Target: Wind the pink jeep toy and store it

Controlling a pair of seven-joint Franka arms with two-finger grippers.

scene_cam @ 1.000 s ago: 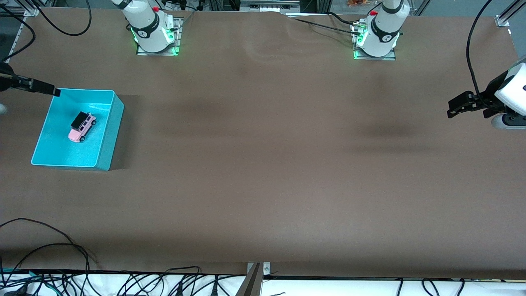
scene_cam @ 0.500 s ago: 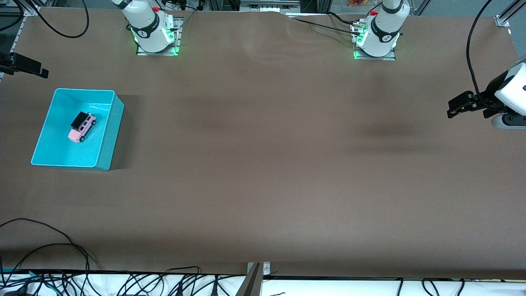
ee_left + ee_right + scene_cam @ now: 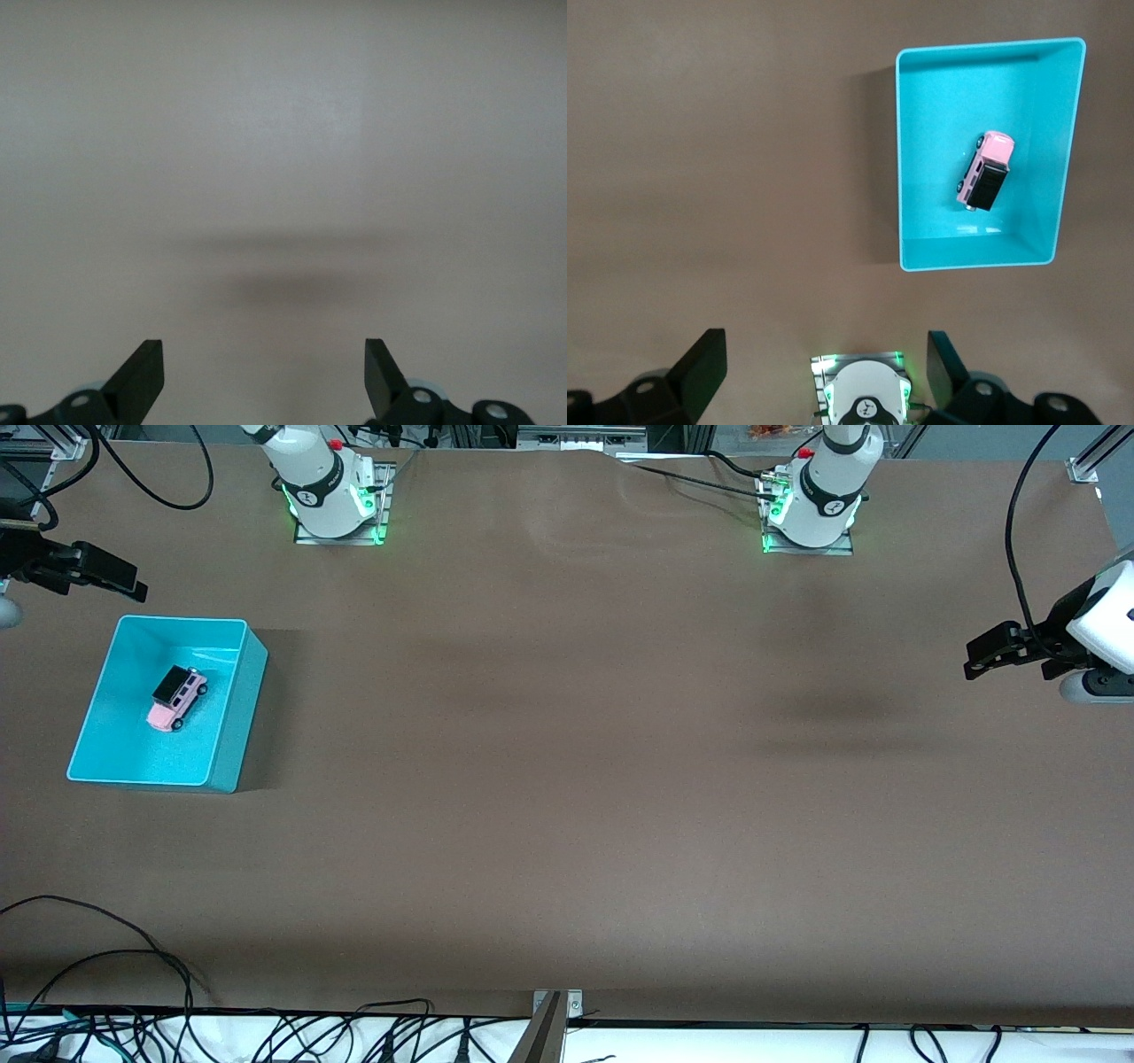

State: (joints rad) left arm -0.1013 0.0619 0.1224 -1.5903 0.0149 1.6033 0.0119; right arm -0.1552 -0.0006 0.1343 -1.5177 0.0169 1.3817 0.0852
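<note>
The pink jeep toy point(image 3: 177, 700) sits on its wheels inside the teal bin point(image 3: 239, 691), alone there, near the right arm's end of the table point(image 3: 567, 779). The right gripper point(image 3: 124, 584), fingers spread wide and empty, has drifted from the bin's corner to bare table beside it. The left gripper point(image 3: 974, 660) waits unmoved, also wide and empty.

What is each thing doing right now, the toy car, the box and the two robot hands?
Toy car: on its wheels inside the box, not held.
Box: upright, open top, on the table.
Right gripper: open, empty, above the table beside the box.
Left gripper: open, empty, waiting at its table end.
</note>
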